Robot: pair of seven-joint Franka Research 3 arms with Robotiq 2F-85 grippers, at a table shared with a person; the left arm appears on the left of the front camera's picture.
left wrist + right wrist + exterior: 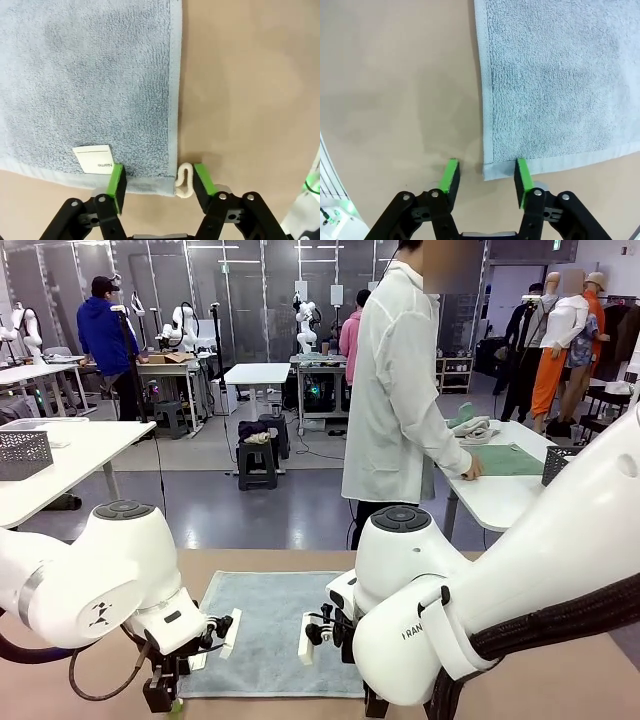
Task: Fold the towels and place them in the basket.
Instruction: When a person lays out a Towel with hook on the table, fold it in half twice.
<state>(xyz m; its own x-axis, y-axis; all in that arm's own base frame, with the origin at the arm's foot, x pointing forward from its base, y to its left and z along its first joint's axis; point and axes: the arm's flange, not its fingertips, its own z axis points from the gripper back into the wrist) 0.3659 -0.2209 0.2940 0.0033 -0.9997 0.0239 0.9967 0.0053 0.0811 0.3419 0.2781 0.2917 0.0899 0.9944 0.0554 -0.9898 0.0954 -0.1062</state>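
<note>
One pale blue-grey towel (268,628) lies flat on the brown table between my two arms. My left gripper (159,184) points down at a near corner of the towel (100,85). Its jaws are open and straddle that corner, one pad by the white name label (94,159) and the other against the white hanging loop (183,181). In the front view the left gripper (168,702) is low at the towel's near left corner. My right gripper (486,176) stands open over the other near corner of the towel (555,75), one pad on the cloth and one on bare table. A dark mesh basket (556,464) shows at the right, on another table.
A person in a white coat (400,390) stands beyond the table, turned to a white side table (500,495) with green cloths (505,458). A grey mesh crate (22,453) sits on a white table at the far left. Bare brown tabletop (560,670) surrounds the towel.
</note>
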